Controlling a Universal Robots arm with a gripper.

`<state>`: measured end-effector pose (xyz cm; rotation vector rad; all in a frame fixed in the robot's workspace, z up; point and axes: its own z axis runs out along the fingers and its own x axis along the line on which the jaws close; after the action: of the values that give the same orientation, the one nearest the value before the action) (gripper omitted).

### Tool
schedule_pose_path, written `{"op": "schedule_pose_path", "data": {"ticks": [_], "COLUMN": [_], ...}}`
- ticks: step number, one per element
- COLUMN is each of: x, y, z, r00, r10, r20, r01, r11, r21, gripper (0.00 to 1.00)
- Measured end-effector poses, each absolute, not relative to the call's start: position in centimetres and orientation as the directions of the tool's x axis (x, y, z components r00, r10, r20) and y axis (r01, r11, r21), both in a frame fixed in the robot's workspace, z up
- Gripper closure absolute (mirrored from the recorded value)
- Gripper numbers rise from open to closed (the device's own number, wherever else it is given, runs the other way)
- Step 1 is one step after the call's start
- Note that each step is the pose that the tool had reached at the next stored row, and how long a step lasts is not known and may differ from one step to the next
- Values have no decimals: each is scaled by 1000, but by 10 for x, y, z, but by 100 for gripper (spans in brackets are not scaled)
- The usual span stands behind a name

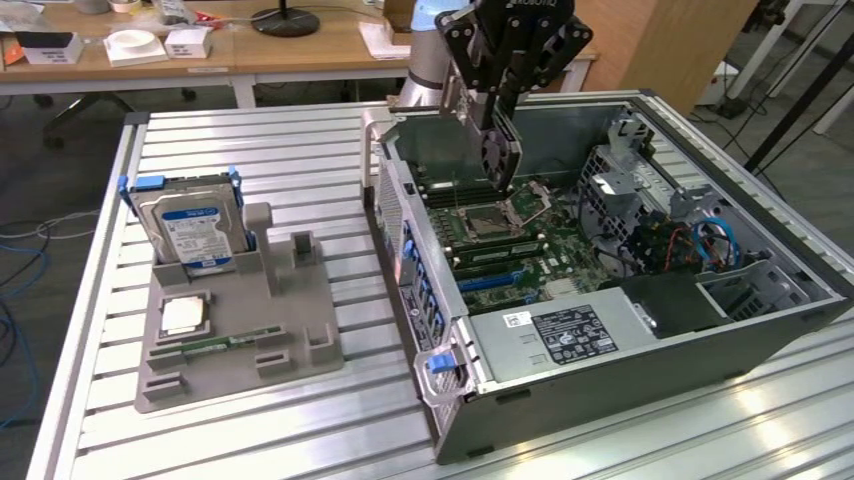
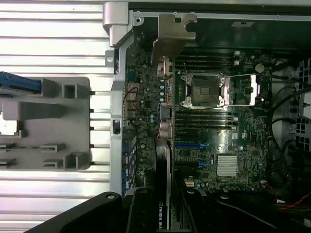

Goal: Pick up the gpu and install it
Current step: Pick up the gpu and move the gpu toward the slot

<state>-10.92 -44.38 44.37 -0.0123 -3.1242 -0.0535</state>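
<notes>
as fingers grip gpu btwn them, it hangs upright over mobo.

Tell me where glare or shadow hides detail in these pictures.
In the exterior view's lower right, glare whitens the table, and the computer case is dim inside. Wrist view: the same table is washed out white, while the graphics card is in shadow.

Place: robotics lab
Table: slotted aluminium, grey parts fixture
Robot: gripper over open PC case
Beyond the table: wooden desks, boxes, floor cables
</notes>
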Motion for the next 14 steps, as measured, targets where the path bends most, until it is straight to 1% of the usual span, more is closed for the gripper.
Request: {"op": "schedule_pose_path", "data": {"ticks": [14], "x": [-92], "y": [-444], "z": [444], "r00": [-1000], "r10": [8], "r20": [17], "r01": [8], "r11": [999], "r21": [34], "gripper": [74]}}
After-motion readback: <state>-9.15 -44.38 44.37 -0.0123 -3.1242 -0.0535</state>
